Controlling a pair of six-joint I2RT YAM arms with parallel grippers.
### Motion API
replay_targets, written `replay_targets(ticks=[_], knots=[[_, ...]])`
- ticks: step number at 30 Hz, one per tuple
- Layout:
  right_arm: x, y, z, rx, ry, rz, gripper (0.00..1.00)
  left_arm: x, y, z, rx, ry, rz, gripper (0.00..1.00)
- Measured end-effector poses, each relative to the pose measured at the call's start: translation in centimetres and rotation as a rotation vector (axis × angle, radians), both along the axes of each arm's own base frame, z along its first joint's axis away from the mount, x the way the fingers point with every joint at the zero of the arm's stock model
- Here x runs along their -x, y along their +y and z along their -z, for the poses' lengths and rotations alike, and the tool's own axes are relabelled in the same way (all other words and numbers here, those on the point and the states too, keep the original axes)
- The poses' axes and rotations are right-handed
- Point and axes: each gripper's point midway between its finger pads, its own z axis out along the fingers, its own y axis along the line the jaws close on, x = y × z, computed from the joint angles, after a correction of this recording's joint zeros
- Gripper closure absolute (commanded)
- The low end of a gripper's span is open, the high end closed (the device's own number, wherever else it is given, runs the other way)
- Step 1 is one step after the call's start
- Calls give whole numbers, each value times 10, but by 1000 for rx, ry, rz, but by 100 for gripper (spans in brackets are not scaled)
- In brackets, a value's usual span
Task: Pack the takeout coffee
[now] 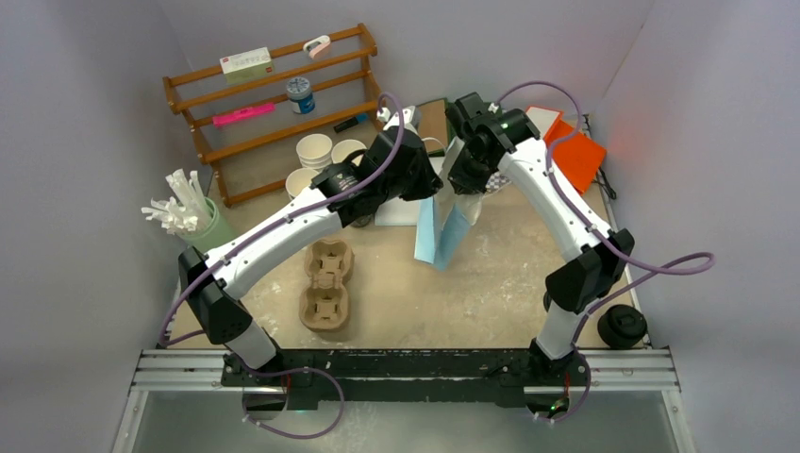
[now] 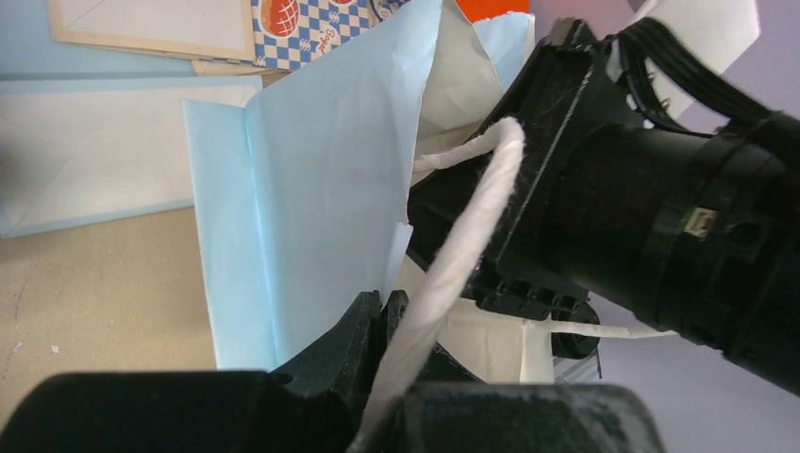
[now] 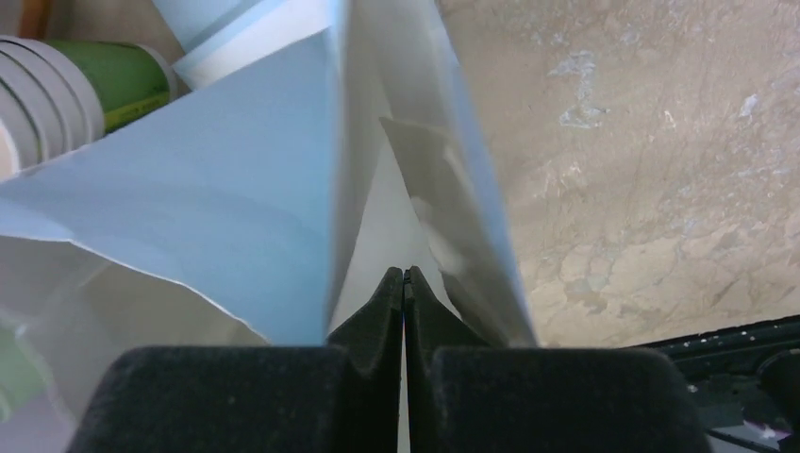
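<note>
From above, the left gripper point(image 1: 426, 184) and right gripper point(image 1: 460, 184) meet at the back middle of the sandy tabletop point(image 1: 491, 283). Between them they hold up a light blue paper bag point(image 1: 436, 236), which hangs above the surface. The takeout coffee, a small white lidded paper cup, I cannot pick out for sure. A small white shape point(image 1: 394, 116) just behind the left wrist may be it, half hidden by the arm. Nothing shows it in the bag, so packing looks barely begun: the bag needs standing open, then one gripper must let go to fetch the cup. Around are stacked lidless white cups point(image 1: 314, 151), brown cardboard cup carriers point(image 1: 327, 283), a green tub of white stirrers point(image 1: 193, 222) and a wooden rack point(image 1: 274, 104). The arms crowd the back area. In the left wrist view, the jaws are clenched on the bag's white twisted-paper handle point(image 2: 462, 245), with flat pale bags point(image 2: 94, 160) lying beyond. In the right wrist view, the jaws are pressed tight together, apparently pinching the bag's upper edge, and its folded walls spread away below them.
</note>
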Motion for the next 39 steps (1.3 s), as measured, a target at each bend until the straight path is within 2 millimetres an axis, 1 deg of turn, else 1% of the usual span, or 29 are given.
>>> replay_targets(ticks=[3,6,8,10,12,15,20,24,27,28,31,36,39], knots=[[-4,-1,-12,-20,-32,11,100,0,-2,1,2,-3,2,100],[-9,2,-33,-68,-104,-1,100,1,-2,7,-6,4,4,100],[-9,2,-48,-99,-158,-3,100,1,-2,10,-11,7,5,100],[-8,1,-59,-123,-197,3,100,1,-3,10,-11,6,6,100],[-5,0,-64,-137,-212,15,100,0,-4,8,-4,-1,6,100],[-6,2,-61,-151,-204,36,100,-1,-5,8,0,-3,7,100],[-17,12,-52,-167,-195,56,100,-2,-8,10,5,0,11,100],[-22,18,-46,-187,-187,73,100,-3,-10,9,12,-2,12,100],[-20,21,-35,-217,-177,91,100,-3,-10,9,15,1,10,100],[-17,19,-29,-210,-161,102,100,-3,-10,9,16,2,9,100],[-14,12,-19,-174,-133,134,100,-3,-9,9,14,0,2,100],[-4,-6,-11,-100,-99,200,100,-5,-3,13,-2,-7,-24,100],[0,-14,-7,-67,-86,241,100,-7,-2,11,0,-14,-32,100]])
